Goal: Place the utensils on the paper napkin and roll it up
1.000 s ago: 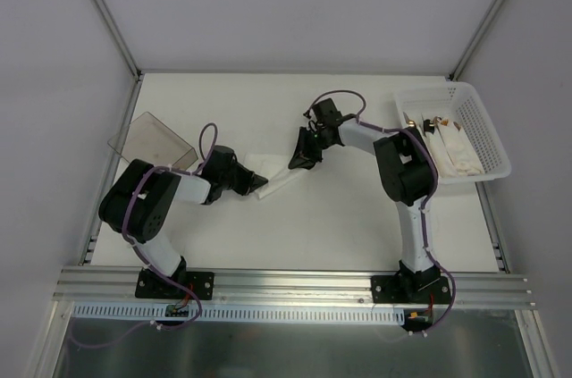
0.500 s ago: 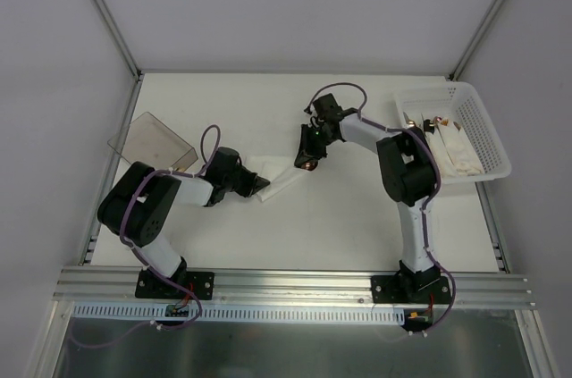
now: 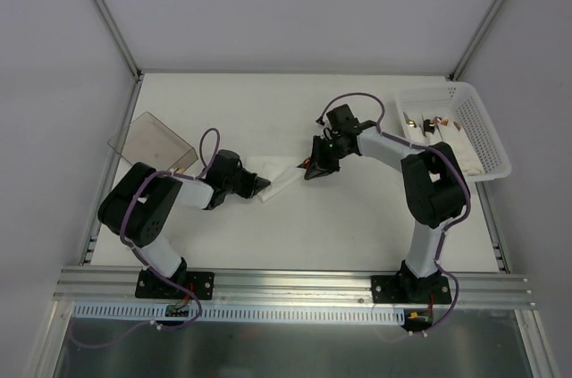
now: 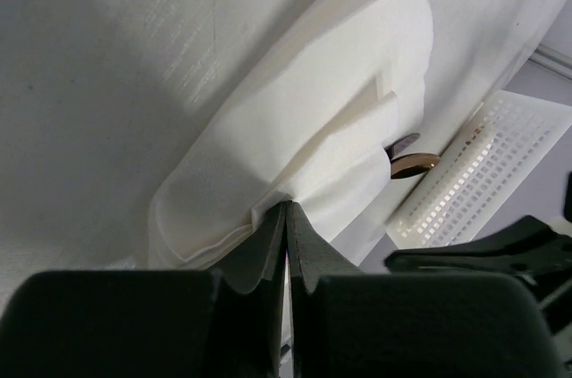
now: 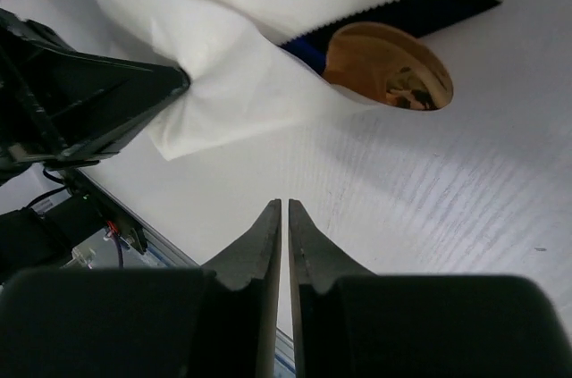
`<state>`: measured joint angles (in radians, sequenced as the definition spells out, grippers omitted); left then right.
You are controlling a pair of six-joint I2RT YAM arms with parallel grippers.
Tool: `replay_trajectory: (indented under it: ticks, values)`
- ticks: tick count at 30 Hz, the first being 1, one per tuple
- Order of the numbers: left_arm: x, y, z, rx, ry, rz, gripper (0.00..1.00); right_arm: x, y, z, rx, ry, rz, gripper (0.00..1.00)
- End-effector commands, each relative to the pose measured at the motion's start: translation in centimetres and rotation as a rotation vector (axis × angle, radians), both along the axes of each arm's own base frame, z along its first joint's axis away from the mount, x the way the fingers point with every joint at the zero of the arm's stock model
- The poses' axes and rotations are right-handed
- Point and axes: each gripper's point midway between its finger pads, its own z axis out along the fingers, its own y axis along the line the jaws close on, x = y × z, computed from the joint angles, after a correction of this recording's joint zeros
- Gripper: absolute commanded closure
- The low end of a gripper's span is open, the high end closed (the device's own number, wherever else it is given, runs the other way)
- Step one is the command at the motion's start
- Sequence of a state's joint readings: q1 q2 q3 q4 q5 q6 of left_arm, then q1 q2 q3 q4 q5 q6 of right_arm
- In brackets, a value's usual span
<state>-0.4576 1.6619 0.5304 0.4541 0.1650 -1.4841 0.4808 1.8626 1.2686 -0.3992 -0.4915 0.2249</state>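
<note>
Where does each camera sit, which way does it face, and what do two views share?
Top external: above and behind the bases, looking down at the table; both arms show.
Left wrist: on the left arm, looking along its shut left fingers pinching the paper napkin, basket beyond.
Right wrist: on the right arm, looking past its right fingers at the spoon bowl.
Shared: both wrist views show paper napkin and spoon bowl.

No legible text, label or number on the paper napkin (image 5: 223,65) or utensils (image 5: 389,65) ahead of the right gripper (image 5: 284,204).
</note>
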Motion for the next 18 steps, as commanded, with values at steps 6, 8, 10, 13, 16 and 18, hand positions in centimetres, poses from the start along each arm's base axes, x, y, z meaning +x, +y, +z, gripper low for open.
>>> replay_trajectory:
  ticks: [6, 8, 10, 13, 16, 18]
  values:
    - [-5.4, 2.2, -5.7, 0.169, 0.212, 0.004, 1.0, -1.5, -1.0, -4.3, -0.134, 0.074, 0.0, 0.92]
    - [-5.3, 1.9, -5.7, 0.167, 0.211, 0.0, 1.0, -0.8, -1.0, -4.7, -0.154, 0.066, -0.008, 0.92]
    - [-5.5, 1.6, -5.7, 0.17, 0.213, -0.013, 1.0, 0.2, -0.9, -5.0, -0.167, 0.052, -0.02, 0.92]
    - [-5.6, 1.4, -5.8, 0.173, 0.212, -0.014, 1.0, 1.6, -0.5, -5.0, -0.176, 0.035, -0.036, 0.92]
    - [-5.8, 1.2, -5.9, 0.176, 0.22, -0.018, 1.0, 3.3, 0.2, -5.1, -0.179, 0.028, -0.052, 0.92]
    - [-6.0, 1.3, -6.1, 0.176, 0.227, -0.015, 1.0, 3.6, 0.5, -5.1, -0.176, 0.028, -0.057, 0.92]
